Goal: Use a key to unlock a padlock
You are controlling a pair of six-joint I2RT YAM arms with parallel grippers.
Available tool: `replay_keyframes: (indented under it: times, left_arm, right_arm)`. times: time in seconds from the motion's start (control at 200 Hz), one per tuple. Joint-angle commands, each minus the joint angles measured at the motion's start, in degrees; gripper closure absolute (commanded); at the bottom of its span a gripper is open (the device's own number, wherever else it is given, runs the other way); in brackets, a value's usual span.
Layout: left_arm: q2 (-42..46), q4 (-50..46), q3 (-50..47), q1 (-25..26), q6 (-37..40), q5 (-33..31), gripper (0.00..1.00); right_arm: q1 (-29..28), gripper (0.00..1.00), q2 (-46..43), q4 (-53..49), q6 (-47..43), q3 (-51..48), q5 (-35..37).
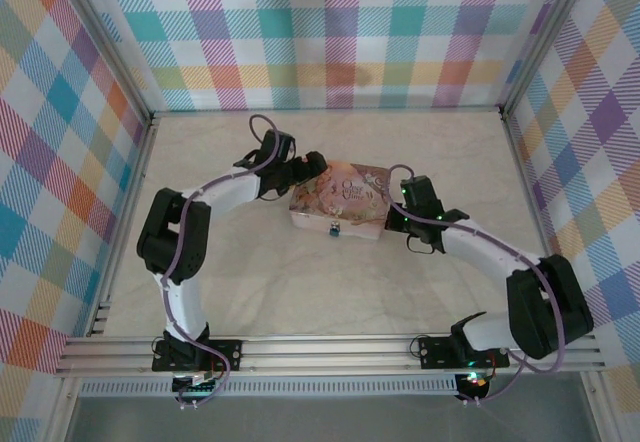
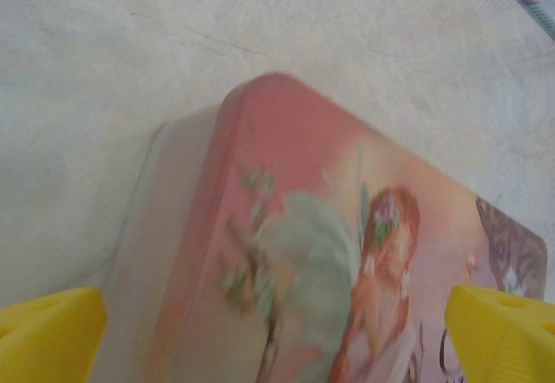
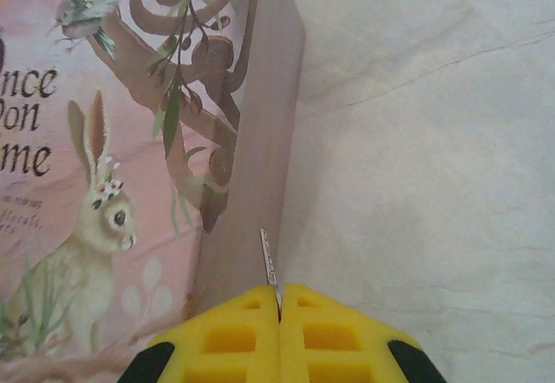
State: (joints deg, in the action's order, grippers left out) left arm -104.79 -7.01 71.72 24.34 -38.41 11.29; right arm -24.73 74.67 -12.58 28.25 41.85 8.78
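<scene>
Right pincer point(image 3: 279, 303) holds the thin silvery key point(image 3: 269, 260); left pincer point(image 2: 277, 324) stands wide. Next I must aim it into the tiny blue padlock point(image 1: 333, 229).

Top camera fixed high behind my arm bases point(image 1: 197, 350), looking down over the whole table point(image 1: 300, 292); my left wrist camera close above a rounded corner of the pink floral tin point(image 1: 338, 200), my right wrist camera close along its side wall; all three share that tin.
</scene>
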Motion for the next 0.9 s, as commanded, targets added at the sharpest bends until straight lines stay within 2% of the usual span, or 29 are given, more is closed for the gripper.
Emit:
replay_keyframes:
  times: [0.0,0.11,0.24,0.425,0.595,0.67,0.755,0.895]
  left_arm:
    - [9.3,0.8,-4.5,-1.0,2.3,-1.1,0.0]
    - [15.8,0.9,-9.9,-1.0,2.7,0.4,0.0]
    - [22.1,2.0,-16.0,-0.5,3.5,6.5,0.0]
    - [30.0,5.2,-25.6,4.4,5.4,11.5,0.0]
    - [32.3,10.3,-31.7,9.4,6.0,7.4,0.0]
    - [31.9,16.1,-34.9,11.9,7.6,4.1,0.0]
    - [30.5,25.6,-38.8,13.9,10.3,3.5,0.0]
    - [25.3,30.4,-39.1,15.4,13.0,2.0,0.01]
  right_arm:
    - [0.4,1.0,-2.8,-6.7,-2.3,4.3,3.3]
    - [0.6,1.0,-2.1,-9.4,-5.3,9.1,3.1]
    - [1.1,1.0,1.9,-11.1,-8.7,16.0,1.7]
    - [2.4,1.0,11.7,-13.5,-13.0,28.0,-3.5]
    - [3.5,1.0,22.2,-16.5,-14.5,39.9,-5.7]
    - [3.7,1.0,26.3,-17.0,-15.0,44.1,-5.5]
    - [4.0,1.0,30.8,-18.0,-15.5,48.6,-5.2]
    - [4.0,1.0,36.6,-18.9,-16.2,54.0,-4.5]
